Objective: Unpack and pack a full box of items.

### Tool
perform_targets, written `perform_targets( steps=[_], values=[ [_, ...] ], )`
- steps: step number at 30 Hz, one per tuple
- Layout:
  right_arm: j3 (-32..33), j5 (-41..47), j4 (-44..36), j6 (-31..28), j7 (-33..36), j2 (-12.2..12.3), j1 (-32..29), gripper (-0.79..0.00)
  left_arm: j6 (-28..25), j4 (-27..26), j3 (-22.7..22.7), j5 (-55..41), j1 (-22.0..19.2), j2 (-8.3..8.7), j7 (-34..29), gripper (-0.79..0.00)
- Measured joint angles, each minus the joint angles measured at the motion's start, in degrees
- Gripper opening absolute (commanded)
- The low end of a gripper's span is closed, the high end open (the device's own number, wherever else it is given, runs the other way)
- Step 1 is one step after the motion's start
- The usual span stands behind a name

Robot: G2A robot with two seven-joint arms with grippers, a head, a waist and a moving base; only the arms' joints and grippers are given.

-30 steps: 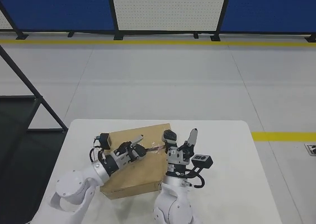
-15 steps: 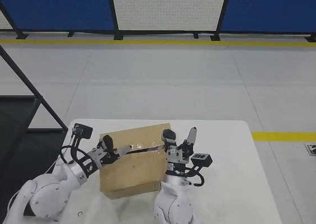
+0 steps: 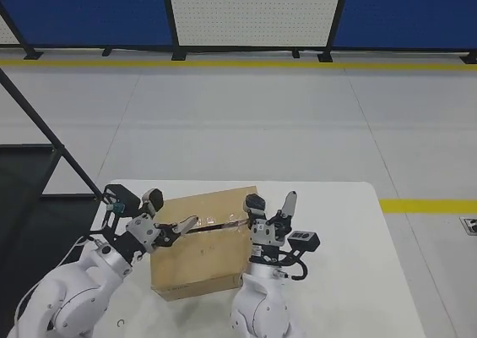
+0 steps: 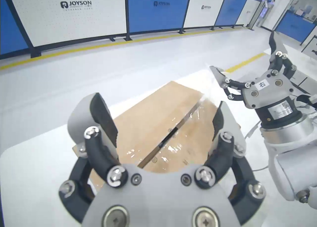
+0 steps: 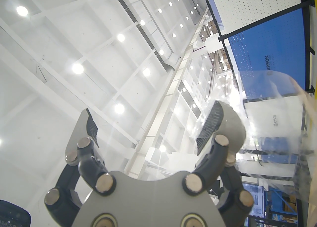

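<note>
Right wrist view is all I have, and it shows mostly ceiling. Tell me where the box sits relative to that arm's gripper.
Observer: The cardboard box lies on the table, right beside the right gripper, which points upward at the box's edge.
Operator: Report the other gripper.
Observer: The left gripper is open at the opposite end of the box, aimed along its top.
Operator: Describe the top of the box.
Observer: The flaps are down. A narrow dark gap shows along the seam, under wrinkled clear tape.
</note>
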Motion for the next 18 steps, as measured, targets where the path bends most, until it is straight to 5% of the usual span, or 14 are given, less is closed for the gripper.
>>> perform_targets(
  steps=[4, 10, 18],
  values=[
    [-0.02, -0.14, 0.32, 0.43, -0.18, -0.09, 0.39, 0.000, 1.96, -3.12, 0.80, 7.99, 1.16, 0.33, 4.40, 0.000],
    [0.18, -0.01, 1.04, 0.67, -0.48, -0.20, 0.68, 0.000, 4.62, -4.09, 4.16, 40.31, 3.13, 0.68, 12.73, 0.000],
    [0.38, 0.02, 0.79, -0.14, -0.67, -0.11, 0.00, 0.000, 3.05, 0.75, 7.16, 61.74, 2.21, 1.11, 25.30, 0.000]
  ],
)
